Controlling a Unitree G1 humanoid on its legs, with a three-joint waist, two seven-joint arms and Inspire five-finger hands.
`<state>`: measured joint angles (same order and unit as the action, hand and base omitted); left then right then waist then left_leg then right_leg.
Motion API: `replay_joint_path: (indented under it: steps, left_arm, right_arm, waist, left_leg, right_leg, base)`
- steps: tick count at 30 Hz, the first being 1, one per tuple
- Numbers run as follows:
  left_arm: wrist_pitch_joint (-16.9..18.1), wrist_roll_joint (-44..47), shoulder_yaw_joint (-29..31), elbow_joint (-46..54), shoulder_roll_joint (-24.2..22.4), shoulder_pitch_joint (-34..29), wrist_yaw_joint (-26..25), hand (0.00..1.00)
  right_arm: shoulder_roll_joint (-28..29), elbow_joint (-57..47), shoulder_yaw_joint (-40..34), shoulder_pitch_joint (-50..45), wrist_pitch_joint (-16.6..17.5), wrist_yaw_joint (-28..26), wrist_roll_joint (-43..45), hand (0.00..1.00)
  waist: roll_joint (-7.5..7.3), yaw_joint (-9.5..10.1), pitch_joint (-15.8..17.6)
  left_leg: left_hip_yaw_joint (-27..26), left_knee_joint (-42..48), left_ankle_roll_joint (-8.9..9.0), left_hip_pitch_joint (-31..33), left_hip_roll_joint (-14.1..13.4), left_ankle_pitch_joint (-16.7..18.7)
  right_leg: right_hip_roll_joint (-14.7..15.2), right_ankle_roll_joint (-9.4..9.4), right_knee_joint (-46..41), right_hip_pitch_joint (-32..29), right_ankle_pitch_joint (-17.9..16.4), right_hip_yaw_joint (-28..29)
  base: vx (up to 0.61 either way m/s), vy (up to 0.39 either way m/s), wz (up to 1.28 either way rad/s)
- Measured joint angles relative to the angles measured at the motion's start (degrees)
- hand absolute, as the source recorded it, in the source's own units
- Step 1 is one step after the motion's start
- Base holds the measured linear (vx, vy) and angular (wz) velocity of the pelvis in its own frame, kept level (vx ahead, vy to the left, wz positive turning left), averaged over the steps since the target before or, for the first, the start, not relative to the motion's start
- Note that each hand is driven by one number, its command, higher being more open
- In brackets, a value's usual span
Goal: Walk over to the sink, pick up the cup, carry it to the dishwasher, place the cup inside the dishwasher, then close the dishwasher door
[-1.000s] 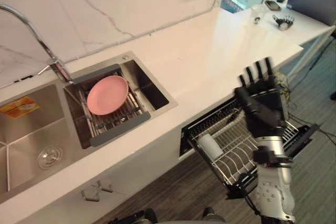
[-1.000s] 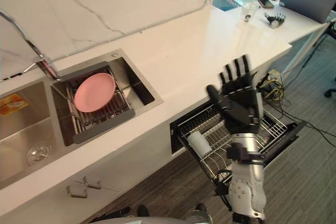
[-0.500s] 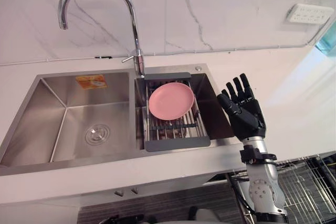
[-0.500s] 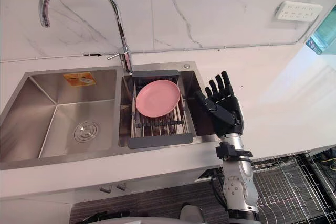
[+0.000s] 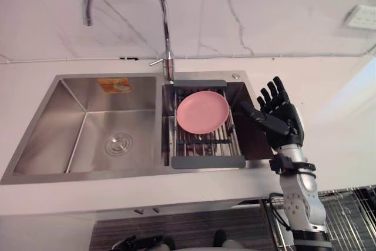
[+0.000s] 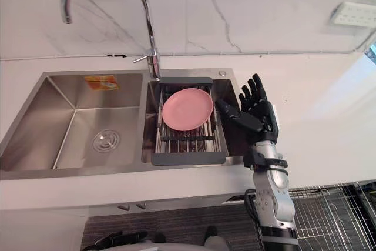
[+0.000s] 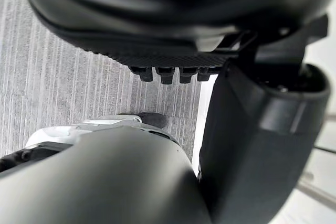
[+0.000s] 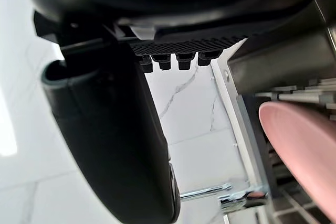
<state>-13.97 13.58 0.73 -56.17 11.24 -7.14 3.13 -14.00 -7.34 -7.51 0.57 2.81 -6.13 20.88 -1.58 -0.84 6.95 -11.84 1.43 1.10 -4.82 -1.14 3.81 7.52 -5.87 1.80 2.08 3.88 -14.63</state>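
My right hand (image 5: pixel 277 119) is raised over the right rim of the steel double sink (image 5: pixel 88 171), open, with straight fingers spread and the thumb stretched toward the rack. It holds nothing. A pink plate (image 5: pixel 202 112) leans on a grey drying rack (image 5: pixel 207 161) set across the sink's small right basin; the right wrist view shows the plate (image 8: pixel 299 140) beyond the open hand (image 8: pixel 110 129). A corner of the dishwasher's pulled-out wire rack (image 6: pixel 329 216) shows at the lower right. My left hand (image 7: pixel 173 35) hangs open above grey floor.
A tall chrome tap (image 5: pixel 166 33) stands behind the sink, between its two basins. The large left basin (image 5: pixel 111 130) holds just its drain. White counter (image 5: pixel 341 110) runs to the right. A wall socket (image 5: pixel 361 16) sits at the upper right.
The camera has swung left from the open dishwasher to the sink, then a little more. My right hand stays raised and open, its thumb now stretched out toward the rack.
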Motion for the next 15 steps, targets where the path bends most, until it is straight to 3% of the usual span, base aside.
replay_joint_path:
  steps: [4, 7, 15]
  left_arm:
    - [-1.28, 2.49, 1.39, -0.52, -0.47, -0.58, -1.40, 1.00]
    - [-1.02, 2.09, 2.40, -0.49, -0.68, -1.19, -1.39, 1.00]
    - [-0.30, 2.12, 2.25, -0.48, -0.89, -1.36, -0.32, 1.00]
  right_arm:
    - [-8.01, 0.00, -0.73, -0.03, -1.24, -3.95, -7.92, 1.00]
    - [-10.60, 0.00, -1.88, -0.09, -1.43, -7.36, -9.80, 1.00]
    - [-12.00, 0.06, -2.04, -2.62, -0.91, -14.23, -15.34, 1.00]
  waist:
    - [0.89, -0.65, -0.57]
    - [0.93, -1.60, -0.63]
    - [0.68, -1.82, -0.88]
  left_leg:
    - [-2.05, -0.15, 0.59, -0.70, -0.85, 0.39]
    - [-2.61, -0.43, 0.59, -0.96, -1.03, 0.38]
    - [-3.45, -0.65, 0.59, -1.39, -1.09, 0.38]
  right_leg:
    - [-0.94, 0.33, 0.54, 0.19, 0.34, 0.33]
    - [-1.18, 0.56, 0.88, 0.26, 0.51, 0.48]
    - [-1.36, 0.83, 1.40, 0.38, 0.94, 1.21]
  base:
    - [0.00, -0.037, -0.19]
    - [-0.03, -0.028, -0.07]
    - [-0.04, -0.020, -0.06]
